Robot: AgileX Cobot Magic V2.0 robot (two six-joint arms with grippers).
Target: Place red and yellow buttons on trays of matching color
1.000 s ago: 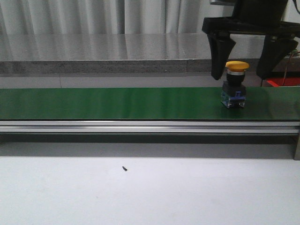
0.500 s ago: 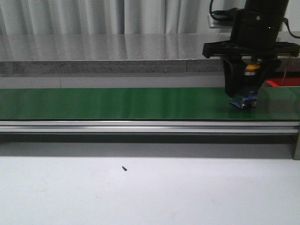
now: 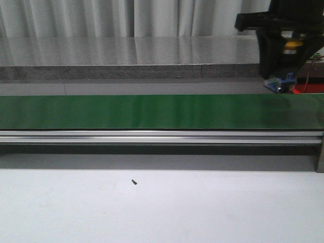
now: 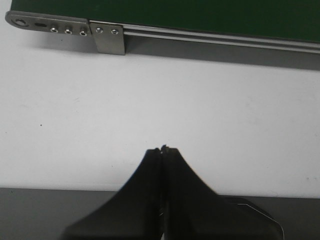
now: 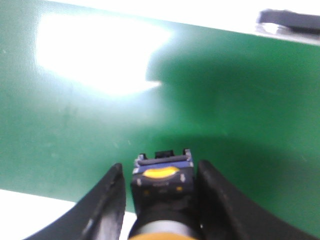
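Nearest to you, the white table is lying bare apart from a small dark speck. In the left wrist view, your left gripper is hanging over that white surface with its fingers pressed together on nothing, well away from the work.

Further out, the green belt is running across the front view with nothing resting on it now. Above its far right end, your right gripper is clenching the yellow button, cap upward and blue base pointing down, so the button's long axis is standing roughly upright between the fingers. In the right wrist view you are seeing the button clamped between both fingers, with the belt well below it.

Just beyond and to the right of the gripper, something red is peeking out behind the belt; whether it is a tray I cannot tell, and no yellow tray is showing. The right arm is clearly the one carrying this job.

Compared with half a second ago, the button is no longer sitting on the belt: the gripper is now higher and further right, carrying it.
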